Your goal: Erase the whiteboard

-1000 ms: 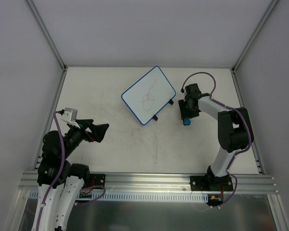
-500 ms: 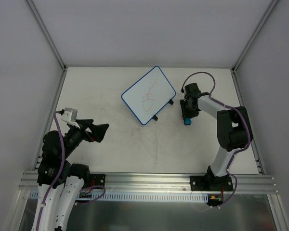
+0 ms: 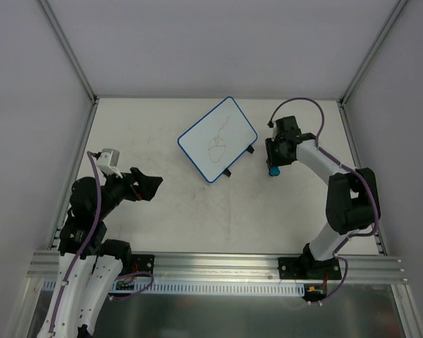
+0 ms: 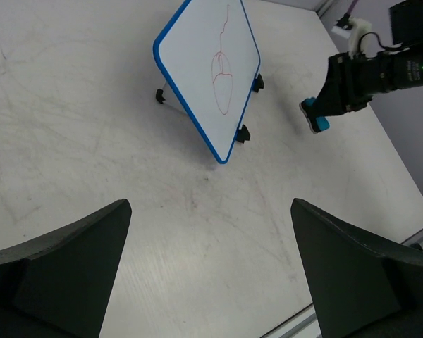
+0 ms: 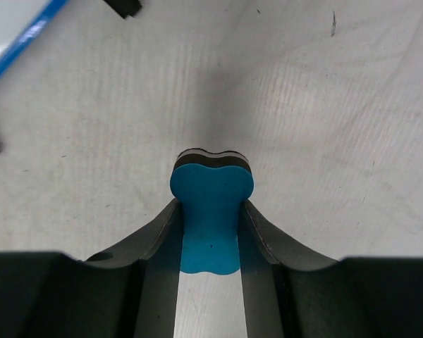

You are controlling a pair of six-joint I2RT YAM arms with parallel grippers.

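Since a second ago the right claw (image 5: 211, 205) has pinched tight on the blue eraser (image 5: 211, 184) and drawn it slightly farther up the bench (image 3: 197, 225), while the left claw (image 4: 211, 211) has edged forward, spread wide and empty. Left of the eraser, the whiteboard (image 3: 217, 139) stands tilted on its black feet (image 4: 244, 132), with a red scribble (image 3: 216, 146) at its middle. I judge the wipe goes best with the eraser laid flat on the sloped face and swept lightly across the scribble, lest the board slide.
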